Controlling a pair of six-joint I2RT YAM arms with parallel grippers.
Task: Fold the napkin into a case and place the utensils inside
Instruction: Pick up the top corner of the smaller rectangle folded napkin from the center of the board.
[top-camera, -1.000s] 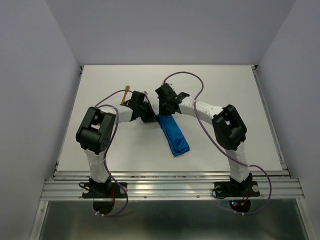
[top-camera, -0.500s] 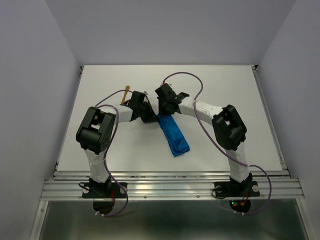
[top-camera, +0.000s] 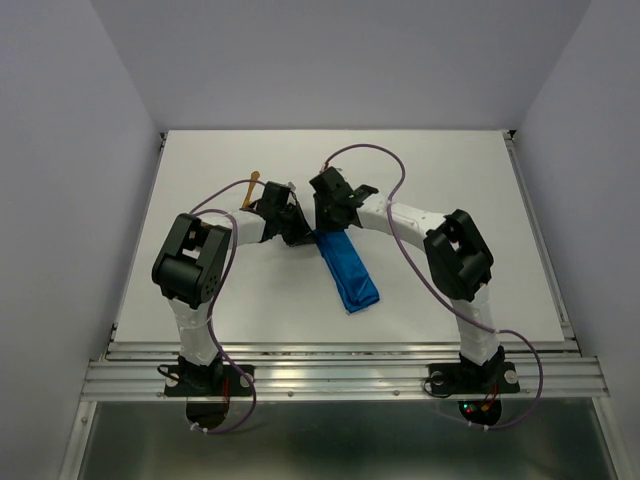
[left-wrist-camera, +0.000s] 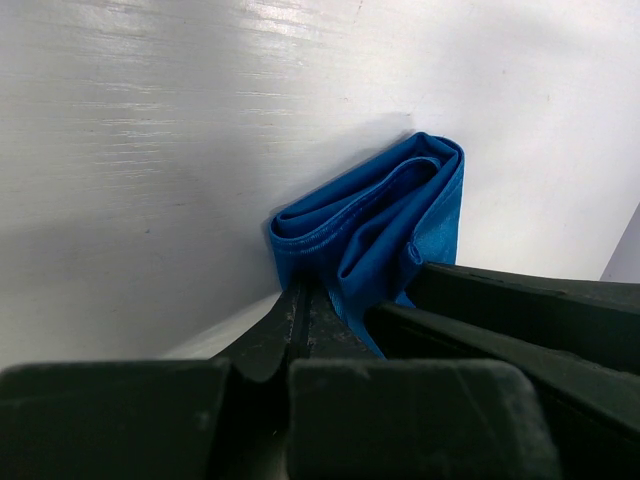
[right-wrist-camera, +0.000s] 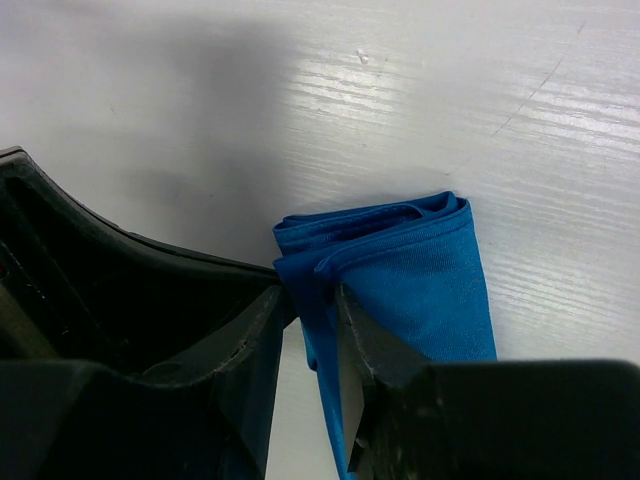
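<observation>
one narrow bright blue cloth case (top-camera: 349, 268) is laid on the white tabletop (top-camera: 450, 170), its far end pinched by the left fingers (left-wrist-camera: 285, 335) and straddled, slightly parted, by the right fingers (right-wrist-camera: 255, 340); the mouth should be lifted open gently, not dragged.

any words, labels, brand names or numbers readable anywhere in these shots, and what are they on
None can be read in any view. The folded bright blue cloth case is plain, the white table is unmarked, and the slim golden-orange utensil is too small to show any print.
</observation>
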